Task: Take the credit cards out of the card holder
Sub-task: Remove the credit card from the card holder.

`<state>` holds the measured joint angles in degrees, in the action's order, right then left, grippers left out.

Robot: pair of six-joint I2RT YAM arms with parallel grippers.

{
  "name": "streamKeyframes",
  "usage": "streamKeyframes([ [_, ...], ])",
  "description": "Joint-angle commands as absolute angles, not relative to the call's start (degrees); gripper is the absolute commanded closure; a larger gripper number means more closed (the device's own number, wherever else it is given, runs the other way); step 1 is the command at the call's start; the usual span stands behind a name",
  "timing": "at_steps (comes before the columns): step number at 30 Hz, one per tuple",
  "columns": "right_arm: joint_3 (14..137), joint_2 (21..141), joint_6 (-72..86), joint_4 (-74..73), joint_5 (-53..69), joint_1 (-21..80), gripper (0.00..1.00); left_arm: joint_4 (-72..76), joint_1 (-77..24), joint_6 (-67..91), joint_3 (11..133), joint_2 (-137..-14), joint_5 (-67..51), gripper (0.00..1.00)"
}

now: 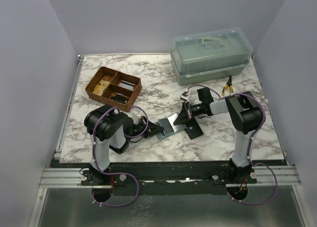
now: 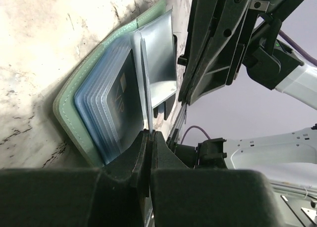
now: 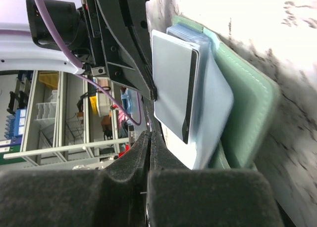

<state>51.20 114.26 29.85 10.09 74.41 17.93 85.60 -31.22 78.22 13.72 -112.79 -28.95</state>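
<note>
The sage-green card holder (image 1: 167,129) lies open on the marble table between both grippers. It shows in the left wrist view (image 2: 69,101) with a fan of blue-tinted sleeves (image 2: 106,111), and in the right wrist view (image 3: 252,118). A pale blue card (image 3: 171,83) stands up out of the sleeves. My left gripper (image 2: 149,133) is shut on its thin edge, also seen from above (image 1: 154,131). My right gripper (image 3: 150,136) is shut just beside the holder's far side (image 1: 185,116); I see nothing between its jaws. The tan-brown card is hidden.
A wicker basket (image 1: 113,88) with small items stands at the back left. A clear lidded box (image 1: 212,55) stands at the back right, with yellow-handled pliers (image 1: 228,85) in front of it. A flat black thing (image 1: 194,130) lies right of the holder.
</note>
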Motion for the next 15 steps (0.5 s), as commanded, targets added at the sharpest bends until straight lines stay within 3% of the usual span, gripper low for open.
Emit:
streamKeyframes([
  [1, 53.21, 115.38, 27.15, 6.97, 74.95, 20.12, 0.93, 94.86, -31.11, 79.34, 13.92, -112.50, -28.16, 0.99],
  [6, 53.53, 110.63, 23.33, 5.56, 74.14, 20.13, 0.71, 94.91, -31.09, 82.43, 12.72, -109.16, -24.36, 1.00],
  [15, 51.61, 108.61, 27.06, 9.33, 72.55, 20.13, 0.63, 94.93, -31.34, 76.49, 14.78, -105.04, -29.91, 1.00],
])
